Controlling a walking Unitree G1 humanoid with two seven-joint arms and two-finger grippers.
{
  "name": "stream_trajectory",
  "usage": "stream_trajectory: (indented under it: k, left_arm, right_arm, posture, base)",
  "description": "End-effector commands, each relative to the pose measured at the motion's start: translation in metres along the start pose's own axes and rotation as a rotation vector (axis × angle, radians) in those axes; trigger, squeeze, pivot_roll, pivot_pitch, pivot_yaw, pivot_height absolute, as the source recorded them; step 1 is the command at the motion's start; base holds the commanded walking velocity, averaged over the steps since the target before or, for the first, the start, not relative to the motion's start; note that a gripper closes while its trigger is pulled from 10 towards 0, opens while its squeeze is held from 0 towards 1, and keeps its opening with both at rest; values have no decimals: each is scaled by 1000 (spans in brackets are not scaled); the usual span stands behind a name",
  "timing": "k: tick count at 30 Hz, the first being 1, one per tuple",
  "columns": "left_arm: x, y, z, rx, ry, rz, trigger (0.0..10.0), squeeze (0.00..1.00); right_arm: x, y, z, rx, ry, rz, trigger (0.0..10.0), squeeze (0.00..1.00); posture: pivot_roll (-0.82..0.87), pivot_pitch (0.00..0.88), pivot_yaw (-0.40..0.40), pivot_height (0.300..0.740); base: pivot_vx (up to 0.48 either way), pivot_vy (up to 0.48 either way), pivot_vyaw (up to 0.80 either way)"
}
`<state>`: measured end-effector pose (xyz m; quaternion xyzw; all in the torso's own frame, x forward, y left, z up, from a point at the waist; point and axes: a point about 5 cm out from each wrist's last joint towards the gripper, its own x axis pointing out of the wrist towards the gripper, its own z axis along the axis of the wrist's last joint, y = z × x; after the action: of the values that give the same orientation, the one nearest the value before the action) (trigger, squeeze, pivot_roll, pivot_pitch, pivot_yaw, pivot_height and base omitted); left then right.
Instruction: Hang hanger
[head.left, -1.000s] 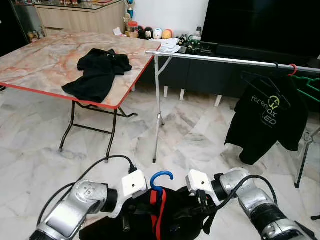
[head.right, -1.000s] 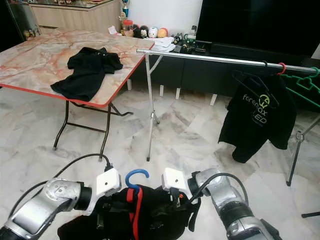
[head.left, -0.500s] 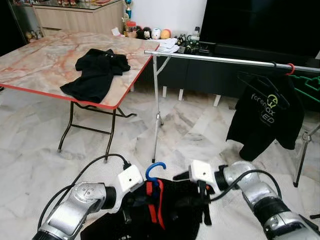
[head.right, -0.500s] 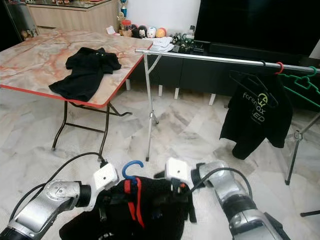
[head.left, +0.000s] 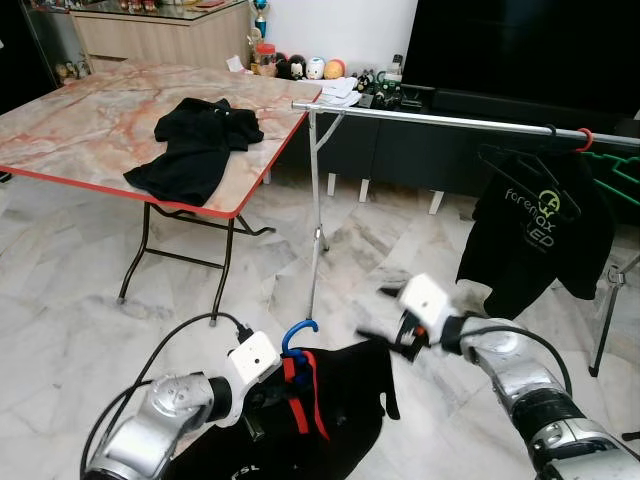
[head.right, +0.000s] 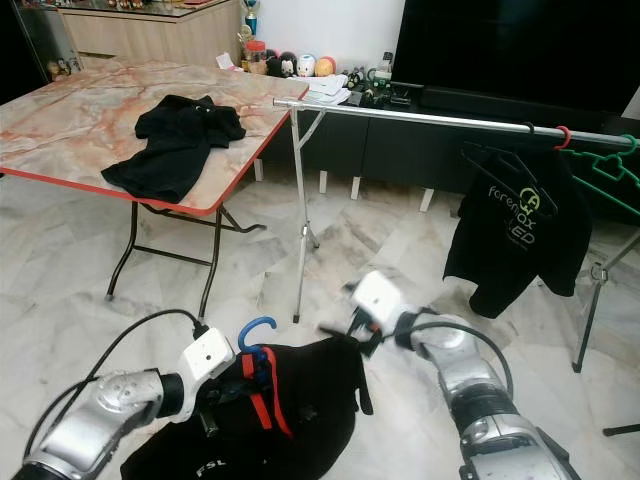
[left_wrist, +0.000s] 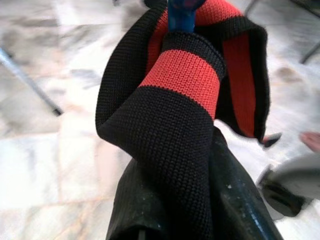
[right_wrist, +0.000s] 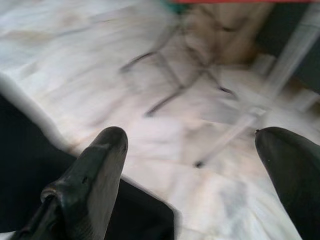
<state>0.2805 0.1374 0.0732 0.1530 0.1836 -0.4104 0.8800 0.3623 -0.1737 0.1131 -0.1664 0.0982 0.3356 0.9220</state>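
Note:
A black shirt (head.left: 320, 420) with a red-and-black collar (left_wrist: 185, 75) hangs on a blue hanger, whose hook (head.left: 300, 331) sticks up above the collar. My left gripper (head.left: 283, 388) is shut at the collar, holding hanger and shirt low above the floor. To the shirt's upper right my right gripper (head.left: 385, 335) is blurred and open, its fingers (right_wrist: 95, 175) spread wide with nothing between them, clear of the cloth. The silver clothes rail (head.left: 450, 120) runs across the back right, well above both grippers.
Another black printed shirt (head.left: 540, 235) hangs near the rail's right end, beside a green hanger (head.left: 620, 172). The rail's left leg (head.left: 316, 220) stands just behind the held shirt. A marble-top folding table (head.left: 80, 130) at left carries a black garment (head.left: 195, 145). Marble floor lies all around.
My right gripper has let go of the shirt and swung up and to the right, open. The shirt now hangs from my left gripper alone.

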Motion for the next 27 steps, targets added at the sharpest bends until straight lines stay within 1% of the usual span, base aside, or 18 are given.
stream_trajectory:
  k: [1, 4, 7, 8, 9, 10, 11, 12, 13, 16, 17, 18, 19, 20, 21, 23, 26, 27]
  left_arm:
    - [-1, 4, 1, 16, -32, 61, 0, 0]
    - [0, 6, -1, 20, -34, 103, 0, 0]
    - [4, 11, -7, 24, -18, 188, 0, 0]
    - [6, 13, -9, 12, -12, 235, 5569, 0]
    - [8, 14, -11, 3, -8, 265, 5569, 0]
    - [9, 15, -12, -27, -10, 308, 10000, 0]
    - [9, 15, -12, -27, -10, 308, 10000, 0]
    - [9, 17, -13, -59, -26, 367, 10000, 0]
    - [9, 16, -14, -79, -38, 395, 10000, 0]
    - [8, 15, -16, -115, -69, 431, 10000, 0]
    - [8, 13, -15, -137, -97, 441, 10000, 0]
    - [8, 13, -15, -141, -102, 445, 10000, 0]
    - [9, 12, -15, -141, -103, 447, 10000, 0]
    - [9, 12, -15, -142, -106, 451, 10000, 0]
    - [9, 11, -17, -157, -111, 467, 10000, 0]
    - [10, 9, -20, -188, -112, 477, 10000, 0]
    - [11, 9, -19, -191, -117, 475, 10000, 0]
    - [11, 8, -18, -201, -135, 482, 10000, 0]
  right_arm:
    - [-7, -2, -17, 143, -10, -139, 10000, 0]
    - [-12, 2, -34, 222, -4, -216, 10000, 0]
    - [-21, 8, -59, 293, 62, -336, 10000, 0]
    - [-26, 12, -74, 361, 112, -411, 10000, 0]
    - [-30, 16, -84, 407, 148, -460, 10000, 0]
    - [-37, 25, -103, 460, 234, -511, 10000, 0]
    - [-37, 25, -103, 460, 234, -511, 10000, 0]
    - [-49, 45, -131, 527, 375, -567, 10000, 0]
    - [-56, 58, -145, 577, 426, -586, 10000, 0]
    - [-67, 83, -166, 665, 505, -611, 10000, 0]
    - [-81, 106, -185, 733, 597, -643, 10000, 0]
    - [-87, 114, -192, 780, 624, -670, 10000, 0]
    - [-90, 118, -195, 812, 637, -688, 10000, 0]
    - [-92, 121, -197, 872, 631, -727, 10000, 0]
    - [-95, 127, -201, 930, 624, -762, 10000, 0]
    - [-95, 132, -201, 900, 614, -731, 10000, 0]
    - [-95, 134, -201, 906, 610, -726, 10000, 0]
    - [-96, 139, -203, 877, 635, -702, 10000, 0]
  posture:
    - [27, 14, -27, 740]
    - [21, 14, -25, 740]
    - [14, 4, -23, 740]
    - [5, 0, -22, 740]
    - [4, 0, -22, 740]
    - [4, 0, -21, 740]
    - [4, 0, -21, 740]
    - [4, 0, -19, 740]
    - [8, 0, -16, 740]
    - [1, 0, -12, 740]
    - [-1, 0, -9, 740]
    - [0, 0, -9, 740]
    - [0, 0, -9, 740]
    - [0, 0, -9, 740]
    - [-9, 0, -2, 740]
    - [-12, 0, 0, 740]
    - [-24, 0, 6, 740]
    - [-22, 0, 10, 740]
  base:
    - [0, 0, 0]
    - [0, 0, 0]
    - [0, 0, 0]
    - [0, 0, 0]
    - [0, 0, 0]
    - [0, 0, 0]
    - [0, 0, 0]
    - [0, 0, 0]
    - [0, 0, 0]
    - [0, 0, 0]
    - [0, 0, 0]
    - [0, 0, 0]
    - [0, 0, 0]
    - [0, 0, 0]
    - [0, 0, 0]
    - [0, 0, 0]
    - [0, 0, 0]
    - [0, 0, 0]
